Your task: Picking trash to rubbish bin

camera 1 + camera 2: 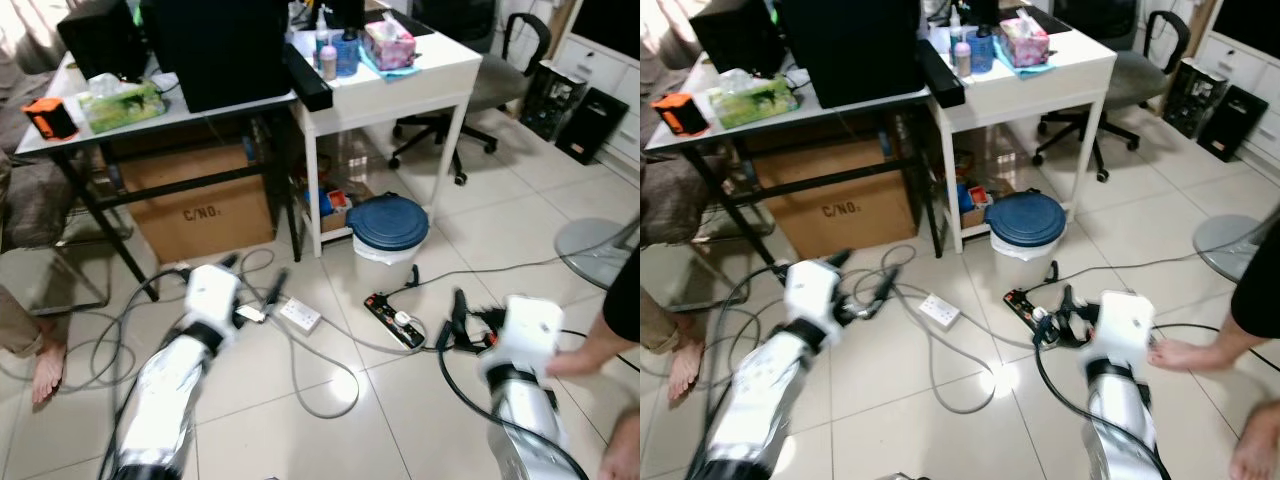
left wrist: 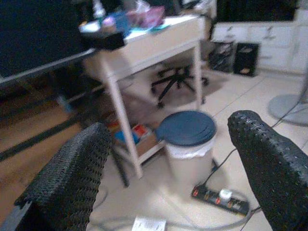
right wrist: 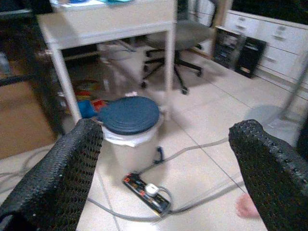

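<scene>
Blue-lidded rubbish bin (image 1: 389,228) stands closed beside the white desk (image 1: 400,85). My left gripper (image 1: 252,283) and right gripper (image 1: 1060,305), both spread and empty, hover over floor cables (image 1: 320,385); snagging one, or the power strip (image 1: 395,320), could trip me.

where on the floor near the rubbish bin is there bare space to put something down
Bare tiles lie right of the rubbish bin, toward the office chair and fan base. Another free patch sits in the foreground between the left gripper and right gripper. Crowded: cables and the power strip before the bin.
</scene>
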`<state>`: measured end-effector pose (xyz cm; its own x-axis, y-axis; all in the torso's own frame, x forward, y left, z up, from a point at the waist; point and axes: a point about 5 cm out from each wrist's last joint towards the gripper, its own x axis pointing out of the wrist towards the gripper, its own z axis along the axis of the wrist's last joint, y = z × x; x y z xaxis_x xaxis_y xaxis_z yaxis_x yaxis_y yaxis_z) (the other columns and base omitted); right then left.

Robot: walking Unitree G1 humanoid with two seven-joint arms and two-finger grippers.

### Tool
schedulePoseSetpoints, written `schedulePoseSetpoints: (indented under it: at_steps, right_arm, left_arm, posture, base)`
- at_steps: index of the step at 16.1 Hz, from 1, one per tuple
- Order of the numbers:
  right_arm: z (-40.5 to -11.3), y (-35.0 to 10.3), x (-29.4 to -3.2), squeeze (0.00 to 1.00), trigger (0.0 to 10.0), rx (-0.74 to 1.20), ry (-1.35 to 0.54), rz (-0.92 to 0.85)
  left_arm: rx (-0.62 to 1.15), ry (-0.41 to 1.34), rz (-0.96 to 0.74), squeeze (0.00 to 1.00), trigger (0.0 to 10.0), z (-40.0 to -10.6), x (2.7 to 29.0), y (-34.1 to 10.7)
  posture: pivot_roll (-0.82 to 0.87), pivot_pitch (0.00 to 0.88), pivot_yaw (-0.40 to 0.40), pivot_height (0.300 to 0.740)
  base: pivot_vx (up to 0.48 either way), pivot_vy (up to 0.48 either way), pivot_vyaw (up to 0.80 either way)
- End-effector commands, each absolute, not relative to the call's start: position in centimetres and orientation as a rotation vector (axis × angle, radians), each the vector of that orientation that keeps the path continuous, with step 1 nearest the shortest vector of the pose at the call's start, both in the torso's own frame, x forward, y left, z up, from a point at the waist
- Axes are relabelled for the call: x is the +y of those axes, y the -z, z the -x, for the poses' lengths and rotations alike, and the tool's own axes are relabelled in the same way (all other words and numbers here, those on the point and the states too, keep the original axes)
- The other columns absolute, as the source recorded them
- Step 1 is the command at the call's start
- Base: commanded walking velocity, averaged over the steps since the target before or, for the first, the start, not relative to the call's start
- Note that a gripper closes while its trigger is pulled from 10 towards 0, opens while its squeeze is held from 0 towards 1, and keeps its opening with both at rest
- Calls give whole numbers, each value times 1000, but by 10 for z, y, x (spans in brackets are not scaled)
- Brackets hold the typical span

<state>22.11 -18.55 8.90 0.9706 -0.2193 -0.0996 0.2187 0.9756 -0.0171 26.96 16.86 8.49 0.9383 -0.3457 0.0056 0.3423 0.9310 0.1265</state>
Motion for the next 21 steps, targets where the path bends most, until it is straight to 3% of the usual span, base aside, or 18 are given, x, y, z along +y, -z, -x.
schedulePoseSetpoints:
  at_steps: [1, 5, 6, 10, 13, 17, 19, 21]
  right_arm:
    - [-218, -94, -189, 0, 10000, 90, 248, -2]
    - [-213, -95, -189, 8, 10000, 108, 221, 33]
    - [-213, -95, -187, 82, 10000, 112, 216, 43]
    - [-212, -95, -184, 200, 10000, 114, 213, 48]
    - [-215, -97, -183, 212, 10000, 110, 204, 55]
    - [-216, -98, -180, 153, 10000, 104, 178, 64]
    - [-218, -98, -180, 0, 10000, 104, 175, 63]
    - [-218, -98, -179, 0, 10000, 105, 173, 63]
  left_arm:
    - [-2, 310, -120, 0, 10000, -264, 176, -82]
    - [13, 309, -99, 0, 10000, -260, 167, -82]
    - [22, 304, -96, 0, 10000, -260, 163, -86]
    - [36, 305, -95, 0, 10000, -262, 164, -83]
    - [38, 288, -100, 0, 10000, -266, 164, -86]
    - [-10, 263, -91, 0, 10000, -273, 160, -101]
    - [3, 256, -99, 0, 10000, -271, 161, -98]
    - [5, 253, -101, 0, 10000, -271, 162, -98]
  posture:
    - [-90, 68, 84, 740]
    - [-106, 86, 72, 740]
    - [-109, 88, 72, 740]
    - [-112, 85, 81, 740]
    - [-109, 78, 80, 740]
    - [-101, 83, 74, 740]
    - [-100, 85, 77, 740]
    - [-97, 86, 77, 740]
  base:
    - [0, 0, 0]
    - [0, 0, 0]
    - [0, 0, 0]
    - [0, 0, 800]
    - [0, 0, 800]
    - [0, 0, 800]
    - [0, 0, 800]
    - [0, 0, 800]
